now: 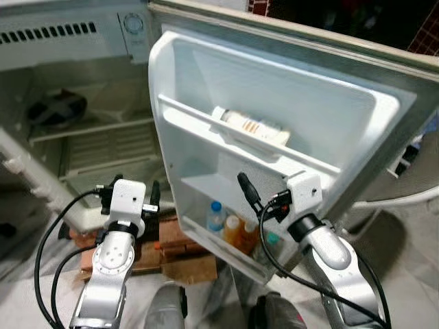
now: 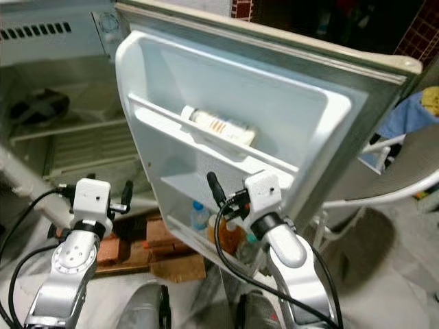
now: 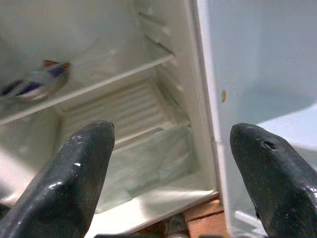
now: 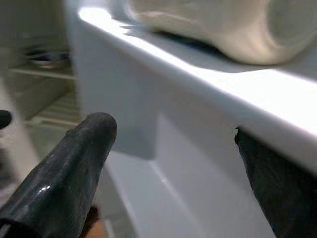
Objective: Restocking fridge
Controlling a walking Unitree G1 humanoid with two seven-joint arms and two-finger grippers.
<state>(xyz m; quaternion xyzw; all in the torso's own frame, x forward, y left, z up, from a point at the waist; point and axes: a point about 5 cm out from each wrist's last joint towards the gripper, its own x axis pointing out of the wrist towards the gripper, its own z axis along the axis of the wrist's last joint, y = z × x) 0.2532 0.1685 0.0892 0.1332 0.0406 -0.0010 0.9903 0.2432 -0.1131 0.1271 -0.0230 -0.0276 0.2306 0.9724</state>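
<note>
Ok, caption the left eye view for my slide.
Both grippers open before the fridge door, a bottle lying on its upper shelf.

This looks like a home, in a rough corner of a kitchen or back room. An old white fridge fills the upper left of the frame, its door swung wide across the middle. The door's upper shelf holds a white bottle lying on its side, and small bottles stand in its lower shelf. The fridge stands on bricks near the bottom. At the far right sits a white plastic chair with blue cloth, and a brick wall shows at the upper right.
</note>
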